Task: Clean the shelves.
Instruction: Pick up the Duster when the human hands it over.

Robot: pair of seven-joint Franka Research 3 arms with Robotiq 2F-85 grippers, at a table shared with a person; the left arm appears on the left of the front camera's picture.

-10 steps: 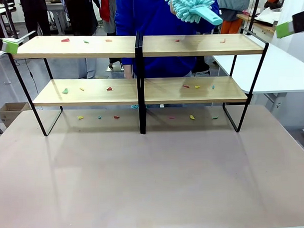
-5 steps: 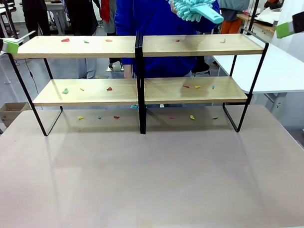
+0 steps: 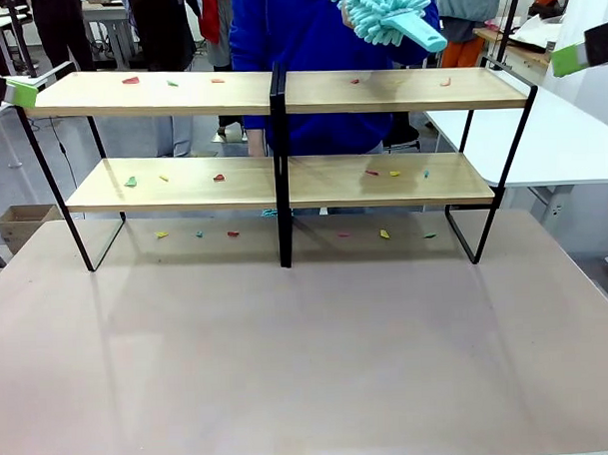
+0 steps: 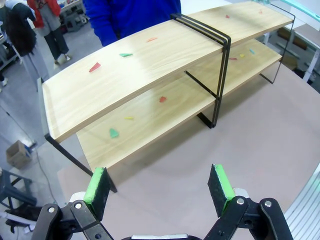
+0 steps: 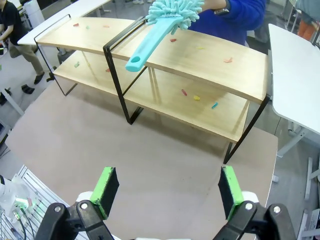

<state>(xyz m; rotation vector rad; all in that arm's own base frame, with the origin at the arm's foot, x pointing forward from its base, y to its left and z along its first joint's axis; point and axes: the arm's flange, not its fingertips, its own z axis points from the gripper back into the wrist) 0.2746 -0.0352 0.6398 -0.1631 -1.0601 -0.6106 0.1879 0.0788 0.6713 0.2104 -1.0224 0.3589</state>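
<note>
My 2-tier shelves (image 3: 379, 90), littered (coloured scraps (image 3: 130, 81))
Left gripper (image 4: 159, 182) and right gripper (image 5: 170, 192): jaws apart, empty; a person (image 3: 298, 48) holds a teal duster (image 3: 386, 10) above.

Your right tool (image 5: 167, 190) hung over the beige desk (image 5: 150, 145), its green-padded jaws wide apart. Beyond it stood the shelves (image 5: 210, 62), with small coloured scraps (image 5: 228, 60) scattered on both wooden boards. A person in a blue sleeve (image 5: 245, 12) held a fluffy teal duster (image 5: 160, 25) above the top board, its handle slanting down toward the central black upright.
</note>
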